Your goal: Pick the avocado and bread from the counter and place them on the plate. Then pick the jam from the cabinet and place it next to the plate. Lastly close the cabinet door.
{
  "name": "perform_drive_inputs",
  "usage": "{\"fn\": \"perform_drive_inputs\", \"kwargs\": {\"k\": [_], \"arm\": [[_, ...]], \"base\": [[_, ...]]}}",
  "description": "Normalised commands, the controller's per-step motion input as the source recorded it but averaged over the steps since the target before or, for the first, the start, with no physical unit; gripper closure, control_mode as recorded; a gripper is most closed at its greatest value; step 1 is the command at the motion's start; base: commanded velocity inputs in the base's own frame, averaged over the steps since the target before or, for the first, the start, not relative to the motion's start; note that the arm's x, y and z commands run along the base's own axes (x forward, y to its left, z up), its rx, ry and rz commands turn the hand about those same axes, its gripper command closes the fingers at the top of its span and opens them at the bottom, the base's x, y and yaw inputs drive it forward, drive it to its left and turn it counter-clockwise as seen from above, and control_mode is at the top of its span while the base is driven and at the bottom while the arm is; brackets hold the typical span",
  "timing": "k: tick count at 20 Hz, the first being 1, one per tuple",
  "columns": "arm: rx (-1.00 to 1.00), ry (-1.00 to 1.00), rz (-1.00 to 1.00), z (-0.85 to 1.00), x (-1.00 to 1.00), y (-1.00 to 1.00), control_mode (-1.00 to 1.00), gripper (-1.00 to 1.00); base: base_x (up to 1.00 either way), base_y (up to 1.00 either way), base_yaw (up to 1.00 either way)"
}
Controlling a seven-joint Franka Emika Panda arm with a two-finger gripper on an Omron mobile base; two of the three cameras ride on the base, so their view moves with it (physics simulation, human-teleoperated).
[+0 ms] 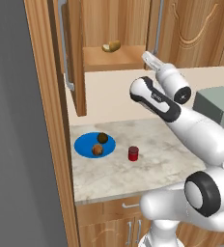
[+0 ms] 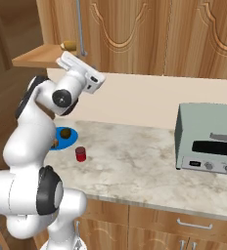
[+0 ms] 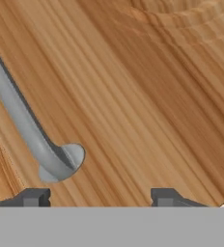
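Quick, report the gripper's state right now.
Gripper: jaws apart, holding nothing, right up against the cabinet door next to its silver handle.

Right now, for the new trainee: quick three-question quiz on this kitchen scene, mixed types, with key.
1. True or false: the avocado and the bread both lie on the plate.
2. Where does the jam stand? A) cabinet shelf B) counter beside the plate C) on the toaster oven
3. Fill in: the hand view shows a silver ___ on the wooden door just ahead of the pincer.

Key: 1 true; 2 B; 3 handle.
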Motion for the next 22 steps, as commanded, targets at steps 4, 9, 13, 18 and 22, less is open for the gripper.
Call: {"fn": "perform_drive_inputs", "kwargs": {"k": [4,9,13,18,22], "arm": [[0.02,0.14,-0.05,0.3,0.05,0.0,-1.0,-1.0],[0.09,0.18,-0.06,0.69,-0.19,0.02,-1.0,-1.0],[0.08,0.23,-0.09,0.76,0.0,0.01,-1.0,-1.0],[0.09,0.26,-0.05,0.79,-0.33,-0.02,-1.0,-1.0],[0.07,0.28,0.0,0.52,-0.61,0.0,-1.0,-1.0]], "base": [[0.0,0.0,0.0],[0.0,0.0,0.0],[0.0,0.0,0.0],[0.0,0.0,0.0],[0.0,0.0,0.0]]}}
